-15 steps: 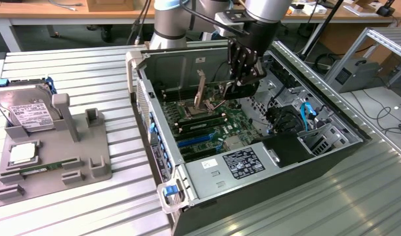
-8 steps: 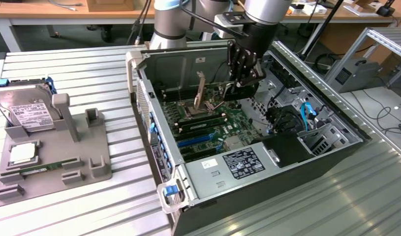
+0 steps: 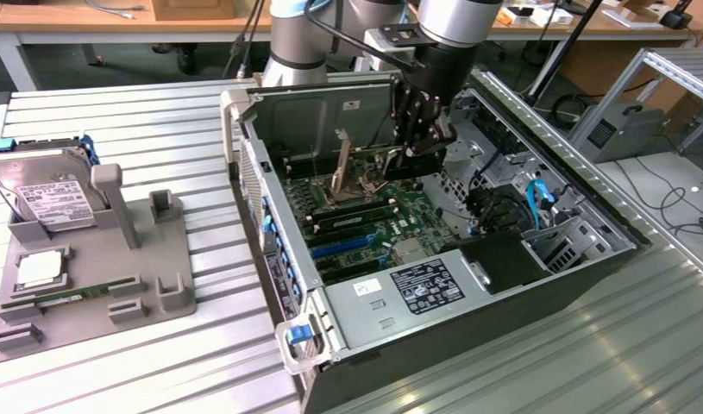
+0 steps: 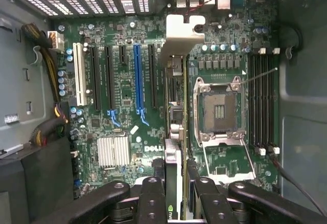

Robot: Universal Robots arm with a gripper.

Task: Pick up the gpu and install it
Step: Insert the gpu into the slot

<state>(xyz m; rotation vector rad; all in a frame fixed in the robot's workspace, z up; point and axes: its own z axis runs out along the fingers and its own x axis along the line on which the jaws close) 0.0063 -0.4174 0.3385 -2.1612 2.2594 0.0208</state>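
Black hand (image 3: 416, 155) is hanging inside the open computer case (image 3: 316, 116), pointing down at the board. It's pinching the gpu (image 4: 174, 116): in the wrist view the inner fingers (image 4: 153, 198) are sitting either side of the card's near end, with the card clamped between them. The gpu is standing on edge and running away from the hand toward the vented rear wall of the case, with its silvery end bracket (image 4: 181, 35) at the far end. The card is sitting over the motherboard (image 4: 122, 45), in the strip between the row of expansion slots and the CPU socket (image 4: 218, 109). It's lying just beside the last black slot (image 4: 153, 75) and apart from the blue slot (image 4: 137, 78). Can't tell whether the card's lower edge is touching the board or hanging above it. The memory slots (image 4: 260, 101) are lying on the other side of the socket, and a silver finned heatsink (image 4: 113, 151) is sitting near the slot ends. In the exterior view the case is lying on its side on the slatted metal tabletop (image 3: 133, 112). A grey fixture tray (image 3: 155, 293) is sitting well apart from it at the exterior view's left. The tray is carrying a hard drive (image 3: 47, 194) leaning in its stand, a small square silver chip (image 3: 38, 270) and a memory stick (image 3: 72, 296) standing on edge.
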